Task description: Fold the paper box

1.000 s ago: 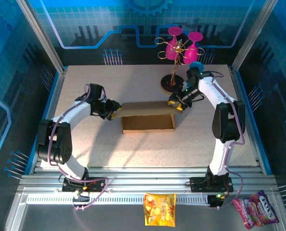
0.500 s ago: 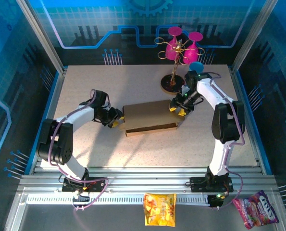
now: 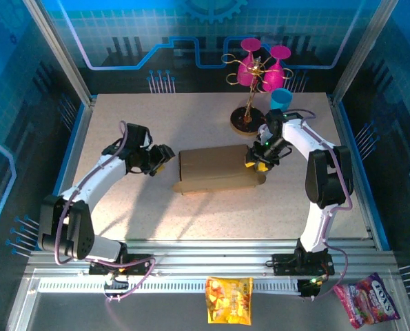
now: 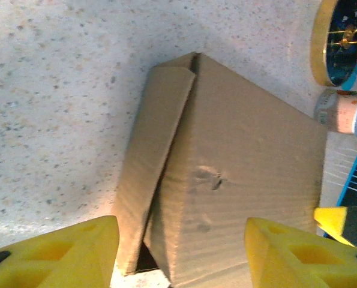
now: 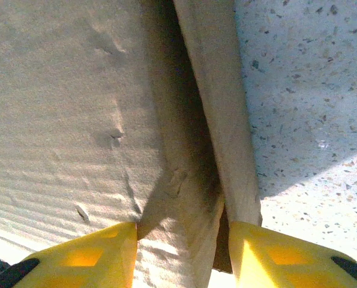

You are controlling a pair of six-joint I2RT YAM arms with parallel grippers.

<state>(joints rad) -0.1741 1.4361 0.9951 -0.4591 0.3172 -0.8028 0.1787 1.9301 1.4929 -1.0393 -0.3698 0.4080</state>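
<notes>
Right claw [image 5: 181, 229] is part open at the right end of the paper box [image 3: 215, 171], its yellow pads [image 5: 94, 255] apart and not pinching the folded flap; left claw [image 3: 162, 157] is released, yellow fingers [image 4: 64, 255] spread wide, just off the box's left end and not touching it; there a loose flap stands ajar over a dark gap; the box is plain brown corrugated cardboard, flat and rectangular, faintly ribbed and dented, lying mid-desk [image 3: 156, 117] on pale speckled stone; behind its right end stands a round-based gold wire stand [image 3: 244, 118] with pink glasses [image 3: 251, 61]
</notes>
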